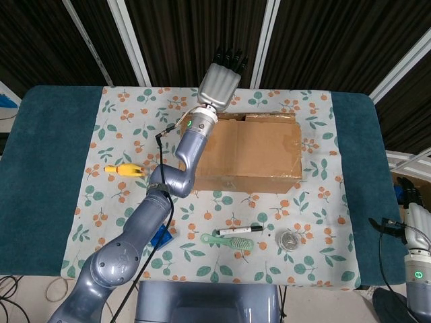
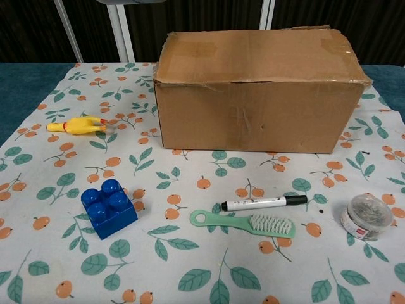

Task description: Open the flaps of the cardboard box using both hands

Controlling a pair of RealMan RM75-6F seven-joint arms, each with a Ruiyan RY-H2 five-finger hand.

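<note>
Two robot hands are called for, yet only one is at the cardboard box [image 1: 248,149]: the left robot hand [image 1: 219,83] is raised over the box's far left corner with its fingers straight and side by side, holding nothing, while the right robot hand [image 1: 414,219] hangs low past the right edge of the desk [image 1: 54,168], well apart from the box, its fingers loosely extended and gripping nothing as far as the head view shows. The box sits at the back middle of the patterned cloth [image 2: 190,253], and in both views its top looks flat and closed, with the seam near the far edge. My worry is that a single hand pushing or hooking at one corner would slide or turn the light box across the cloth instead of lifting a flap, since nothing braces the other side. A flap lifted and then let go is also likely to drop shut if it is not folded well past upright. The left arm reaches over the yellow toy [image 1: 124,170] and the blue brick [image 2: 109,207], so a low sweep of the elbow could knock either. Near the front edge lie the marker [image 2: 264,203], green brush [image 2: 247,223] and small round tin [image 2: 366,216], which the right arm could brush when it comes in.
</note>
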